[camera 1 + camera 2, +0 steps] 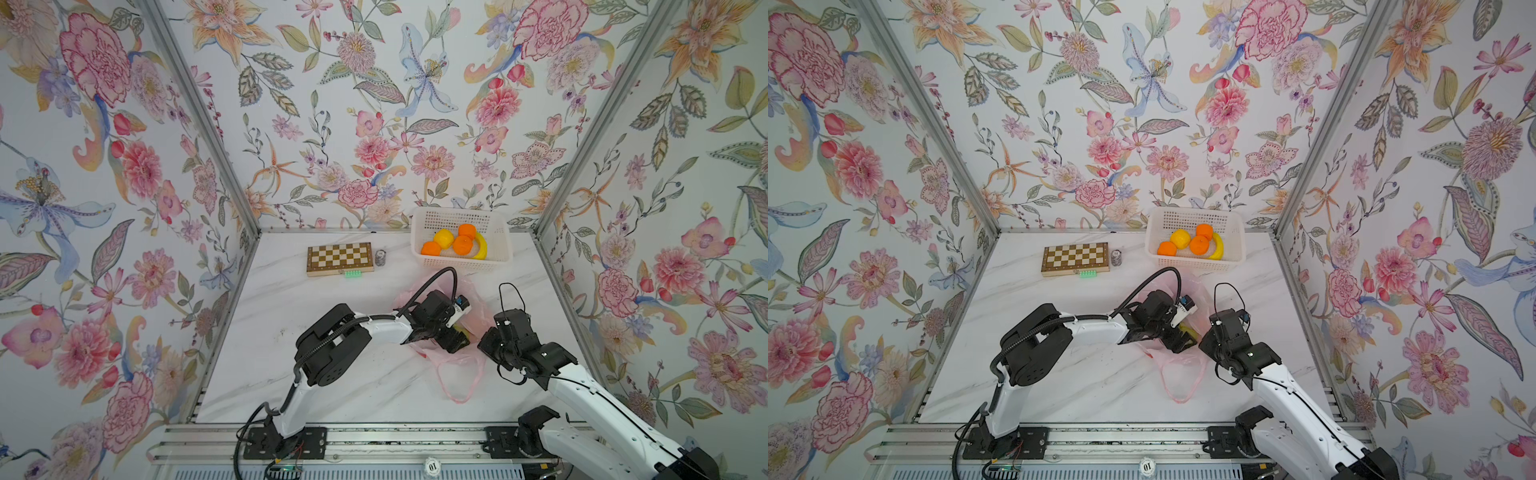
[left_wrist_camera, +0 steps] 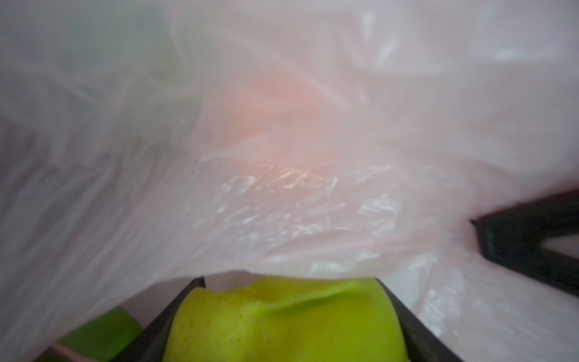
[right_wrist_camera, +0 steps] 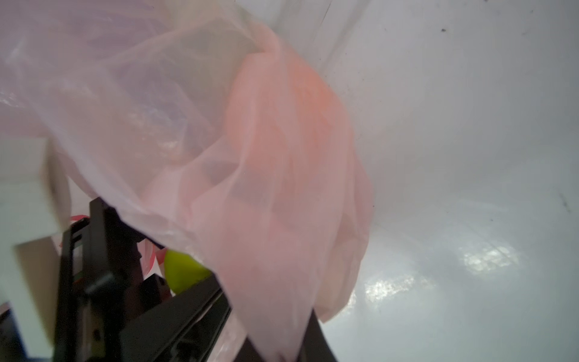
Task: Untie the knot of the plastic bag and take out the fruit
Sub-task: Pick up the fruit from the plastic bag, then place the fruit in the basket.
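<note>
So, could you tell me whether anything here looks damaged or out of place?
Yes: the green fruit gripped by the left hand, half under the pink bag, has a deep crease across its skin, as though dented.

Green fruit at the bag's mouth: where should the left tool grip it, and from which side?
Grip the green fruit across its round middle, entering through the plastic bag mouth: film drapes its far side, leaving only the near side bare. The left tool flanks it so.

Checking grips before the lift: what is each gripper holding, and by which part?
The left gripper clamps the green fruit across its sides; the right gripper pinches a fold of the plastic bag.
</note>
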### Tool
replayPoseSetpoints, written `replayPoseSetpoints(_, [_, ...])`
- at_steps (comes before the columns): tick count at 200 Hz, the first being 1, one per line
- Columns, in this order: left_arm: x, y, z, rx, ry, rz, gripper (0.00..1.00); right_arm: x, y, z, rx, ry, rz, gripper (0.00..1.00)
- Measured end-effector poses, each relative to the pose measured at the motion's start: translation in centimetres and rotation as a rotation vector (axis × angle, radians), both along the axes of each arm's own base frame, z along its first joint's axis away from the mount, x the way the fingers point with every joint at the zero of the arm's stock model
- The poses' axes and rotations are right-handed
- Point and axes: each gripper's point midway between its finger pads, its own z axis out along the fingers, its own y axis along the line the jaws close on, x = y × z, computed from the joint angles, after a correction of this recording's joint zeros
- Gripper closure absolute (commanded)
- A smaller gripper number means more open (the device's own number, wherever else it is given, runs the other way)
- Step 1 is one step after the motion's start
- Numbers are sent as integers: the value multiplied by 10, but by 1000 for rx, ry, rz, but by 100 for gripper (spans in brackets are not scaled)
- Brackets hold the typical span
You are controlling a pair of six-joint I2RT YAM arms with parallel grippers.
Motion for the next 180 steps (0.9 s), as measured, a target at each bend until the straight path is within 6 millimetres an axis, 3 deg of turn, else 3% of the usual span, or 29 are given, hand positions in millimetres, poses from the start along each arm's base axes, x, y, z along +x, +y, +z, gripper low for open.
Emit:
replayPoseSetpoints(26, [-11,8,27,-85,-27,-31,33,2,0,-3,-1,4,-3,86])
replayPoseSetpoints(52, [-20,17,52,-161,-69,-50,35,2,3,-11,8,15,4,77])
replayPoseSetpoints(82, [-20,24,75,-235,-146,-52,35,-2,4,-20,15,38,19,52])
replayPoseSetpoints(116, [-6,29,98,-294,-264,-55,36,-5,3,-16,19,39,20,29])
replayPoseSetpoints(137, [1,30,107,-304,-349,-75,36,-2,0,6,32,-5,7,19])
replayPoseSetpoints(180, [4,32,123,-299,-529,-127,37,12,-2,78,81,-181,14,7])
